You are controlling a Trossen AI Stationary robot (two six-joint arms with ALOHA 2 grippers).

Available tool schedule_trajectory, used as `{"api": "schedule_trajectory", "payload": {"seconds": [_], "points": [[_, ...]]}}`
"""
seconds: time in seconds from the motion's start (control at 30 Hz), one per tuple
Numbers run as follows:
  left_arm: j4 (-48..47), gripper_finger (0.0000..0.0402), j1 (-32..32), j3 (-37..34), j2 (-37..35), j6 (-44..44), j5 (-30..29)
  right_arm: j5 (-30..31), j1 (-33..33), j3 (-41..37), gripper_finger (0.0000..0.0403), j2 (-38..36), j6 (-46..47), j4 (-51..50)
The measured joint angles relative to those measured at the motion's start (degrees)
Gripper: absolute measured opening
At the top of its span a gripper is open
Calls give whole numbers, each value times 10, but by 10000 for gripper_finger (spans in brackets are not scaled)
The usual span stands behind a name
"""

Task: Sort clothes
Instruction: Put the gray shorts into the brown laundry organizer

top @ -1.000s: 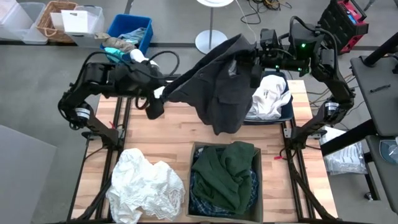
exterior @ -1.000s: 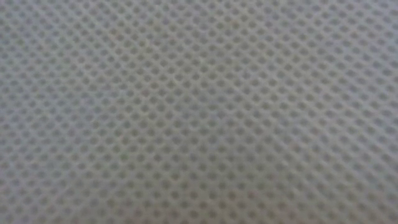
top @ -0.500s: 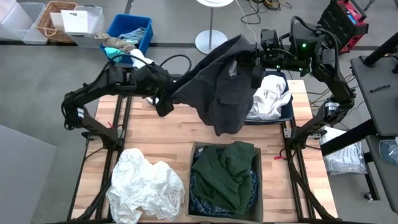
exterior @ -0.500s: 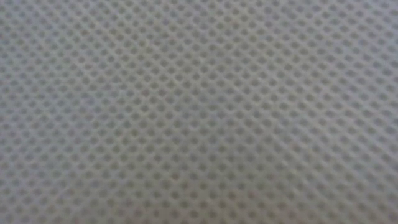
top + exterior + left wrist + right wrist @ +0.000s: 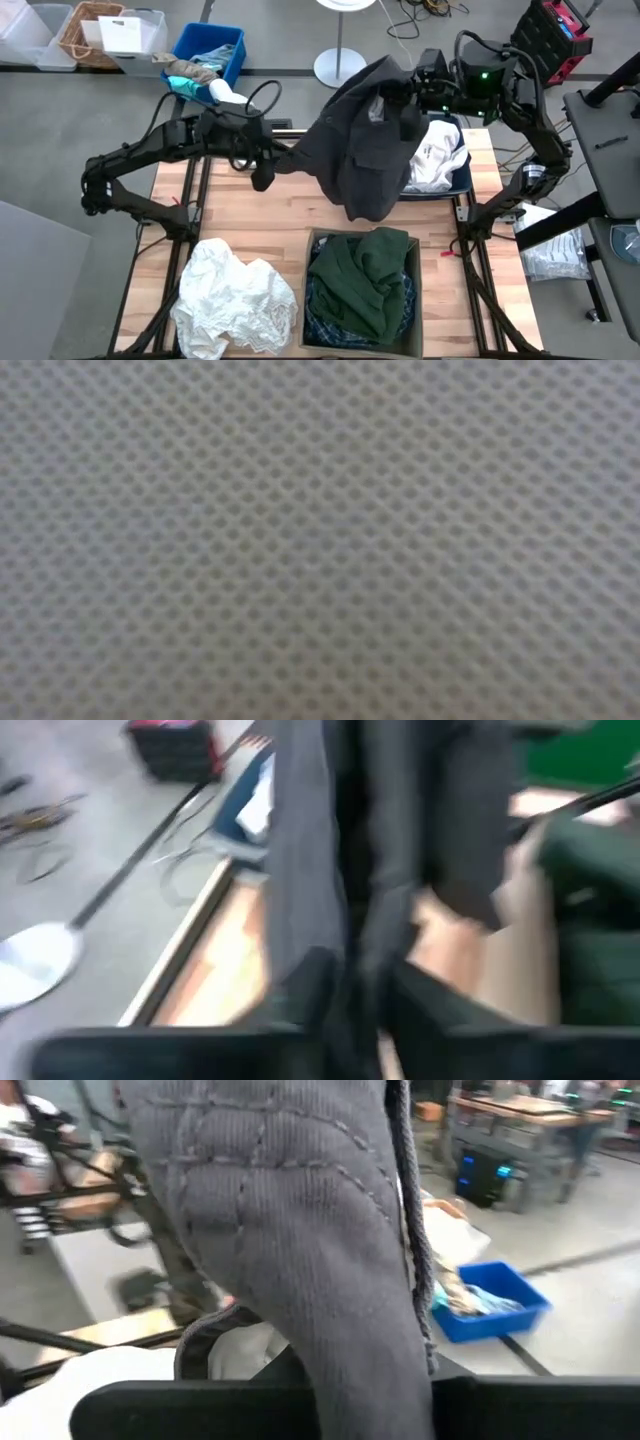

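A charcoal grey garment (image 5: 365,140) hangs spread above the table's far middle, between my two grippers. My right gripper (image 5: 405,90) is shut on its top, high at the far right. My left gripper (image 5: 268,168) is at its left edge, closing on the fabric. A pile of white clothes (image 5: 235,300) lies at the near left. A dark green garment (image 5: 365,275) fills a box over plaid cloth. More white clothes (image 5: 435,155) lie in a dark bin. Pale mesh cloth (image 5: 320,540) fills the whole low view. My left gripper has a hanging fold at the charcoal garment's left edge (image 5: 355,955) between its two fingers (image 5: 310,985). It comes from the table's left, slanting down. The picture is blurred, so I cannot tell one layer from several. My right gripper pinches the garment's upper part (image 5: 330,1330) and comes about level from the table's right. The cloth drapes down in front of the fingers and hides the pinch itself. The garment hangs below the hold, above the table.
The cardboard box (image 5: 412,300) stands at the near middle and the dark bin (image 5: 462,178) at the far right. On the floor beyond the table are a blue bin of rags (image 5: 205,55), a wicker basket (image 5: 85,30) and clear tubs (image 5: 135,40).
My left gripper has gone toward the table's right edge and down, up to the charcoal garment's left edge, with its arm stretched out lower. My right gripper stays high and holds the garment's top; the garment still hangs much as it did.
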Motion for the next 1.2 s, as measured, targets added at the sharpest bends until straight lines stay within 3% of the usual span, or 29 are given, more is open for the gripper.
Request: {"api": "schedule_trajectory", "payload": {"seconds": [0.07,0.17,0.27,0.5,0.7,0.93,1.0,1.13,1.2], "points": [[28,20,0,-1,-3,-13,41,32,0,0,9,3,5,-4],[59,14,-1,6,-3,-34,81,86,-4,-1,9,9,17,-16],[85,3,-2,17,-4,-37,96,99,-7,-1,9,20,14,-19],[37,28,1,29,-6,-40,49,55,-6,15,9,27,8,-18],[-21,107,14,34,-6,-34,-91,-26,-6,27,9,18,11,-14],[9,243,36,34,-2,13,-98,-64,-6,27,9,9,17,-12],[7,275,37,34,1,13,-70,-64,-6,27,9,9,19,-12],[3,316,41,34,10,3,55,-65,-6,27,9,8,22,-12],[2,325,41,34,20,-5,69,-66,-6,27,9,8,23,-12]]}}
